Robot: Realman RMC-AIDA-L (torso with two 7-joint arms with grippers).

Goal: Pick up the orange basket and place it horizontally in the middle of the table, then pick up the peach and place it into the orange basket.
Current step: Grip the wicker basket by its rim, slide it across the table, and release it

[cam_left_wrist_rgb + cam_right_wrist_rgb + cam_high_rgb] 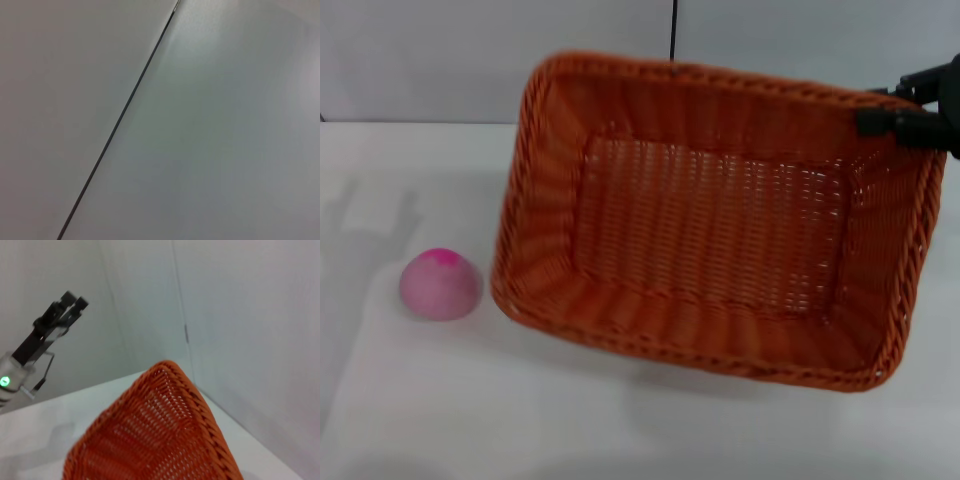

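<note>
White table (410,400) carries the peach (441,284), just left of the orange basket (720,220). My right fingers (905,110) clamp the basket's far right rim, holding it tilted for placing. Left fingers (70,305) closed, raised aside.

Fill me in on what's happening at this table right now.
The right pincer grips the far right rim of the orange basket and holds it tilted, its open side facing the head camera, above the table. The basket has not been set down flat yet. The peach sits on the table beside the basket's left end, untouched. The left pincer is raised off to the side, well clear of both, holding nothing.
</note>
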